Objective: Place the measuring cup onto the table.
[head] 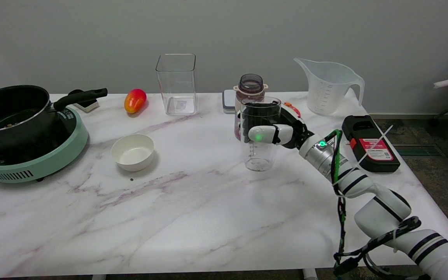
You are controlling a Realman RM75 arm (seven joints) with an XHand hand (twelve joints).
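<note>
Marble-patterned and white, the counter runs back to a plain grey wall, and the right hand reaches in over its right-centre part. It is wrapped around a clear measuring cup, thumb across the near side and the other fingers showing dark through the plastic behind, so the hand is closed on the cup and nothing else. The cup stands upright with its base at or very close to the surface; whether it has actually touched down I cannot tell.

Just behind it stands a bottle with a dark open neck, close enough to matter. To finish well, I judge the cup should be kept level and eased straight down until the base sits flat, then the fingers spread slowly and evenly so the light plastic is not dragged or tipped. The hand should then draw back toward the right, away from the bottle. A large white jug and a black-and-red device lie on that side.
</note>
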